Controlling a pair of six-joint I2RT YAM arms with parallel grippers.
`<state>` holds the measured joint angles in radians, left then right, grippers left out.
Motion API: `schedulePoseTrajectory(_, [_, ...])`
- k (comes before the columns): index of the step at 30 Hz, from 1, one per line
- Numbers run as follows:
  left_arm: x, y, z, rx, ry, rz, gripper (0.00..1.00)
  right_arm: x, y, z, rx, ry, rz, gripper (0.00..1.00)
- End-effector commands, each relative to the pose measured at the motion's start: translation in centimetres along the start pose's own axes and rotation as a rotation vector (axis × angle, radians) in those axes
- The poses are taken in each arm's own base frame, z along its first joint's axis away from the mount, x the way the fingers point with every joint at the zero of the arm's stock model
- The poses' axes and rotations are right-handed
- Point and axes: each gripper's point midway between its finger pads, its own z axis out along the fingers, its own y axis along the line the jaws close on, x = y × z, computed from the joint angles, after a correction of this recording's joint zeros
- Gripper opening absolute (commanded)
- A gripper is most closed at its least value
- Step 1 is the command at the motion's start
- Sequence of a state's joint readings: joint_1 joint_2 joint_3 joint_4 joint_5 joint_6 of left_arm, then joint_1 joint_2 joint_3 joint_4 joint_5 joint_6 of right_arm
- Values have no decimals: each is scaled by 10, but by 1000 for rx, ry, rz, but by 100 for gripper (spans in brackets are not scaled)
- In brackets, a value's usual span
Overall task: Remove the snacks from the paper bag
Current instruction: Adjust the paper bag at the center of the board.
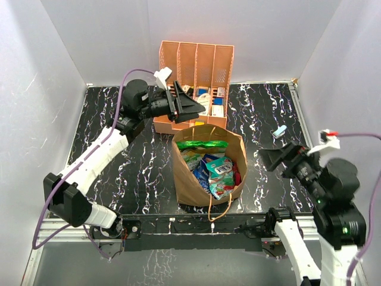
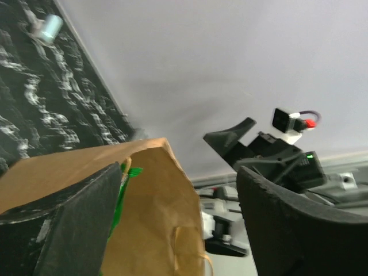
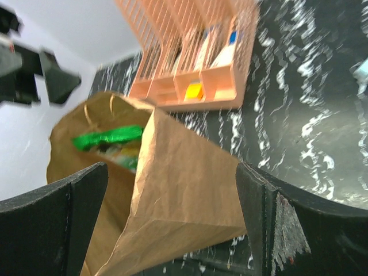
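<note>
Brown paper bag (image 1: pixel 186 186) stands packed with snacks (image 1: pixel 215 168); left tool (image 1: pixel 193 108) and right tool (image 1: pixel 271 159) both gape empty. Better enter straight down, sparing the rim.

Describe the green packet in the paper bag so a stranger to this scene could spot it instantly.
On the black marbled table, an open brown paper bag stands in front of the orange rack. The green packet lies inside along the bag's far edge, nearest the rack. It alone is solid shiny green; the packets below it are blue, teal and red.
</note>
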<state>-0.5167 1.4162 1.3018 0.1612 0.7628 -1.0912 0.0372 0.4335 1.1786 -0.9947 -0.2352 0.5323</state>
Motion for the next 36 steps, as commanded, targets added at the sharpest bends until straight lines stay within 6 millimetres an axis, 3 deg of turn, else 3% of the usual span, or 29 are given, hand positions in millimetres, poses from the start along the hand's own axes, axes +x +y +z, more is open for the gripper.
schedulePoseTrajectory(1, [3, 28, -26, -255, 14, 203, 86, 30, 23, 24, -173, 234, -3, 98])
schedulePoseTrajectory(5, [7, 36, -30, -291, 42, 275, 85, 33, 36, 25, -270, 267, -33, 98])
schedulePoseTrajectory(8, [11, 42, -33, -324, 91, 336, 85, 31, 34, 30, -260, 286, -57, 98])
schedulePoseTrajectory(12, [16, 59, -40, -420, 134, 417, 84, 6, 25, 42, -176, 261, -148, 98])
schedulePoseTrajectory(14, [18, 63, -42, -436, 134, 417, 76, -8, 29, 49, -173, 264, -160, 95])
schedulePoseTrajectory(22, [25, 63, -42, -409, 127, 382, 46, -54, 93, 63, -432, 246, -88, 84])
schedulePoseTrajectory(27, [27, 61, -41, -397, 129, 361, 28, -66, 101, 75, -448, 258, -64, 81])
schedulePoseTrajectory(33, [27, 58, -39, -380, 123, 341, 17, -54, 120, 95, -478, 314, -40, 76])
schedulePoseTrajectory(35, [26, 49, -41, -359, 109, 344, 16, -37, 140, 104, -503, 362, -39, 75])
schedulePoseTrajectory(36, [27, 45, -41, -345, 107, 343, 15, -18, 159, 103, -534, 418, -50, 74])
